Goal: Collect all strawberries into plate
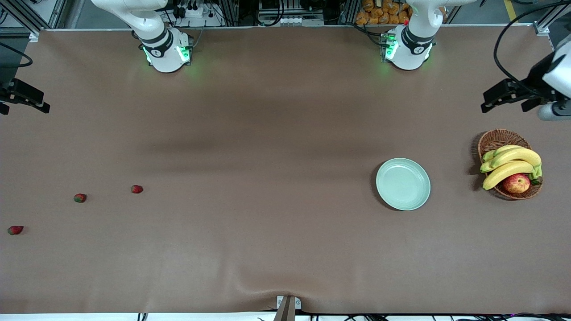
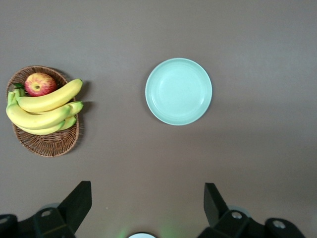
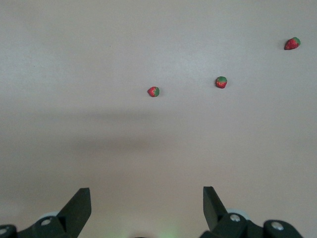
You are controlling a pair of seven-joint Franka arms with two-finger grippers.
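Three strawberries lie apart on the brown table toward the right arm's end: one [image 1: 137, 189], a second [image 1: 80, 198], and a third [image 1: 15, 230] nearest the front camera. The right wrist view shows all three [image 3: 153, 91] [image 3: 221, 82] [image 3: 292, 43] far below. My right gripper [image 3: 147, 201] hangs high over that end, open and empty. The mint-green plate [image 1: 403, 183] sits empty toward the left arm's end. My left gripper [image 2: 147, 198] hovers high above the table by the plate [image 2: 179, 91], open with nothing between its fingers.
A wicker basket [image 1: 497, 140] with bananas [image 1: 511, 165] and a red-yellow apple [image 1: 516, 183] stands beside the plate, closer to the left arm's end of the table. Bare brown tabletop stretches between the strawberries and the plate.
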